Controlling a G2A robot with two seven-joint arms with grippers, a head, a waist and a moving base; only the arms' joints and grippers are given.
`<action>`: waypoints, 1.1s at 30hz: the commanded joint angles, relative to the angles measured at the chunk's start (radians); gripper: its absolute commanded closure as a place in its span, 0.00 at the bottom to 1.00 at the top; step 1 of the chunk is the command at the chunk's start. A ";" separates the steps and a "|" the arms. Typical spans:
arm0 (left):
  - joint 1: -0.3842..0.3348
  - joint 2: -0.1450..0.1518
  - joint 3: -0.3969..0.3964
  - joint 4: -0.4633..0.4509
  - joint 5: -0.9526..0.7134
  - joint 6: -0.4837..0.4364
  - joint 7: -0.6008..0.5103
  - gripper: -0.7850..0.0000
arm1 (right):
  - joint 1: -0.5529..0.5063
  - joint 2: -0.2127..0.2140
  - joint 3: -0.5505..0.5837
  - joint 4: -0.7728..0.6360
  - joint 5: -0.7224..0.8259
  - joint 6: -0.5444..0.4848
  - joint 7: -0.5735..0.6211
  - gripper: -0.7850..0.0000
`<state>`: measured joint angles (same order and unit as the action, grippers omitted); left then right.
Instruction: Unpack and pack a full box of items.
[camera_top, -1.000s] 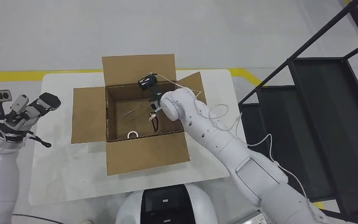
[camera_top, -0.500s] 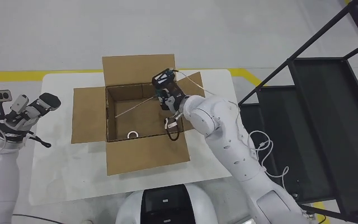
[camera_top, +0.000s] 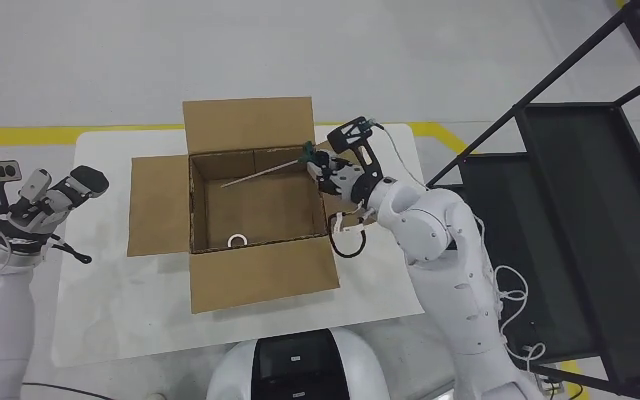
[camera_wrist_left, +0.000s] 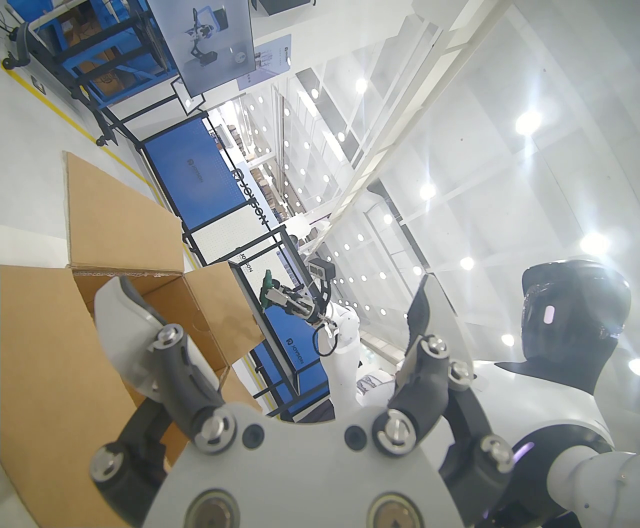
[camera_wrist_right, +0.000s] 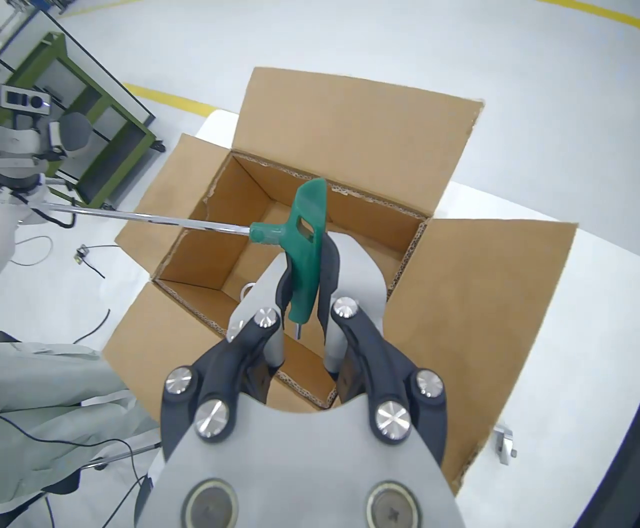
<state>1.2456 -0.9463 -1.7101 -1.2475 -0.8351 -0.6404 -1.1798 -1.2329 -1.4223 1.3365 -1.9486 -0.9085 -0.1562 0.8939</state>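
An open cardboard box (camera_top: 248, 122) stands on the white table (camera_top: 110, 300), all flaps spread out. My right gripper (camera_top: 320, 163) hangs over the box's right wall, shut on a T-handle tool. Its green handle (camera_wrist_right: 306, 240) sits between the fingers, and its long metal shaft (camera_wrist_right: 150, 218) points across the box opening (camera_top: 262, 171). A small white ring (camera_top: 238, 239) lies on the box floor by the near wall. My left gripper (camera_top: 80, 187) is off the table's left edge, away from the box, open and holding nothing (camera_wrist_left: 275, 300).
A black metal staircase (camera_top: 540, 200) stands to the right of the table. A small metal part (camera_wrist_right: 505, 442) lies on the table beside the box's right flap. Bare table shows in front of and to the left of the box.
My right gripper has risen out of the box with the green-handled tool and moved right, from the box's middle to above its right wall. The left arm has kept still.
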 joint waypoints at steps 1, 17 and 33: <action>0.000 0.000 0.000 0.000 0.000 0.000 0.000 0.00 | -0.003 0.001 0.001 0.004 0.024 -0.011 -0.009 1.00; 0.000 0.000 0.000 0.000 0.000 0.000 0.000 0.00 | -0.003 0.001 0.001 0.004 0.024 -0.011 -0.009 1.00; 0.000 0.000 0.000 0.000 0.000 0.000 0.000 0.00 | -0.111 0.069 0.431 -0.033 0.243 -0.213 0.138 1.00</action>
<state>1.2456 -0.9463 -1.7101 -1.2475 -0.8351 -0.6404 -1.1798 -1.3273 -1.3591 1.7252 -1.9920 -0.6668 -0.3447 1.0265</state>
